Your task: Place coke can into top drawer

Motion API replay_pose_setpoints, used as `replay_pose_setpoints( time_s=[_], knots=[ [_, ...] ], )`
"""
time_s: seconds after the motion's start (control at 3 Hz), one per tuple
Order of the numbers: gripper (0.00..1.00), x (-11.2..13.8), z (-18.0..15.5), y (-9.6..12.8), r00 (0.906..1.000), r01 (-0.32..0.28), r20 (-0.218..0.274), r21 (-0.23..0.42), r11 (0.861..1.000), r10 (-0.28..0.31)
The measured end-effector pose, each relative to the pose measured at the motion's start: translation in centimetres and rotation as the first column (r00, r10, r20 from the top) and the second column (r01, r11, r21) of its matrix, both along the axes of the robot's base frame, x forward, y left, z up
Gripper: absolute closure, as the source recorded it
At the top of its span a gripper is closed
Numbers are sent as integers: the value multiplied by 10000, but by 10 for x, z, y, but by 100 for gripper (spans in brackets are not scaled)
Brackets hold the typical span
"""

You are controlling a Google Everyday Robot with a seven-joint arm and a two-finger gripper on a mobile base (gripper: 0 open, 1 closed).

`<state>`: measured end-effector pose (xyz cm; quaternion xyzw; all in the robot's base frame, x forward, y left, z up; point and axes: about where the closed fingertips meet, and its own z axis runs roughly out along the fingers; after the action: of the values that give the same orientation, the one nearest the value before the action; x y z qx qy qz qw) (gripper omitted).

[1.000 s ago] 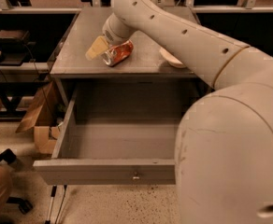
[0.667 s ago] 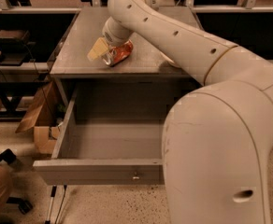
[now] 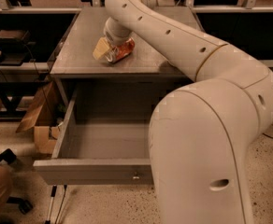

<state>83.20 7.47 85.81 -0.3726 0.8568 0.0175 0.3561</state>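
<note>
Closing on the can [image 3: 125, 50] sideways, by the look of it, with one tan finger [image 3: 100, 48] near the silver end and the other hidden behind the red body; not yet closed on it, still spread wider than the can. Lying low on the cabinet top [image 3: 75, 50], above and behind the drawer [image 3: 92, 171], red side turned right of the fingers, silver end near the pad. Approached so, probably, for being tipped over on the flat top and best caught across the narrow body from above. Gripper [image 3: 109, 51] down at the surface of the top, well behind the drawer's front panel and over its left half. Arm [image 3: 174, 36] sweeping from there rightward and forward, crossing above the drawer's right half and hiding that part of the cavity. Drawer pulled well out below the top, open side up, knob [image 3: 136, 175] at the middle of the front panel; left open, presumably, to take the can from straight above. Called for next, on this reading: finishing the grip, lifting clear of the top, carrying forward over the drawer's visible left part, lowering inside the walls before letting go. Risk of a round can slipping from a sideways pinch on the way. Cardboard [image 3: 36, 120] on the ground left of the drawer.
</note>
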Motion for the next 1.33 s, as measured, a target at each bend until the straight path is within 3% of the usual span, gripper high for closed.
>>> replay_pose_setpoints(
  time_s=[0.33,1.0,1.33],
  knots=[
    [51,1,0,-4,9999,52,-89,-105,9999,-53],
    [100,-4,4,-14,9944,-444,-989,-788,9959,365],
    [100,-14,18,-12,9911,-882,-1050,-608,9942,815]
  ],
)
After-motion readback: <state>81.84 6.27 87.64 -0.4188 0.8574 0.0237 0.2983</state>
